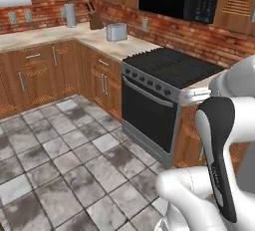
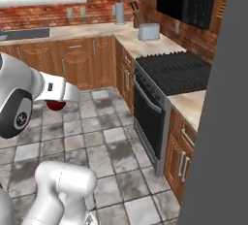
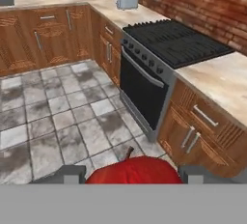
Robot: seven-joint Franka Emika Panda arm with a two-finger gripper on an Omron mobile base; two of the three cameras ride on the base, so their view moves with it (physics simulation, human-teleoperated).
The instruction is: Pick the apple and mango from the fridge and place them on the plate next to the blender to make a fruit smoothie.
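Above the tiled floor (image 3: 58, 117), the gripper (image 3: 130, 174) clamped widely around the apple (image 3: 135, 170).

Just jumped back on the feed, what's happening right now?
The arm is carrying the apple between its fingers, gripper shut on it and held up over the tiled floor, clear of any counter. In the right base view the red fruit peeks out under the hand. Ahead are the stove and the corner counter with a toaster. The grey fridge side stands close on the right. The apple is not yet set down.
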